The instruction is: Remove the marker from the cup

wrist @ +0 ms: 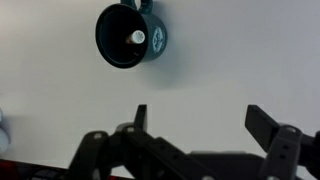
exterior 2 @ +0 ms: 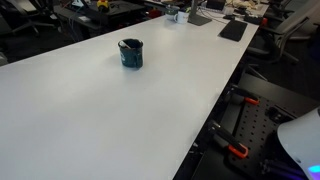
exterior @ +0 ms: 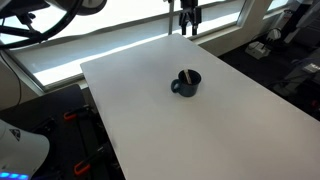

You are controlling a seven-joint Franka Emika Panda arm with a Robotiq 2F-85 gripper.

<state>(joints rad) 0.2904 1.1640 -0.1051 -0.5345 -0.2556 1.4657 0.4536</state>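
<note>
The cup (exterior: 186,84) is a small dark mug with a side handle, standing upright near the middle of the white table (exterior: 200,130). It shows in both exterior views (exterior 2: 131,54) and in the wrist view (wrist: 118,40). The marker (exterior: 184,75) stands inside it, leaning on the rim. In the wrist view its pale tip (wrist: 137,36) shows from above. My gripper (exterior: 187,18) hangs high above the table's far side, well away from the cup. In the wrist view the gripper (wrist: 204,120) is open and empty, with the cup up and to the left of it.
The table's edges run close on both long sides (exterior 2: 215,110). Dark flat items (exterior 2: 232,30) and clutter lie at the table's far end. A window ledge (exterior: 120,40) runs behind the table. A pale object (wrist: 3,125) shows at the wrist view's left edge.
</note>
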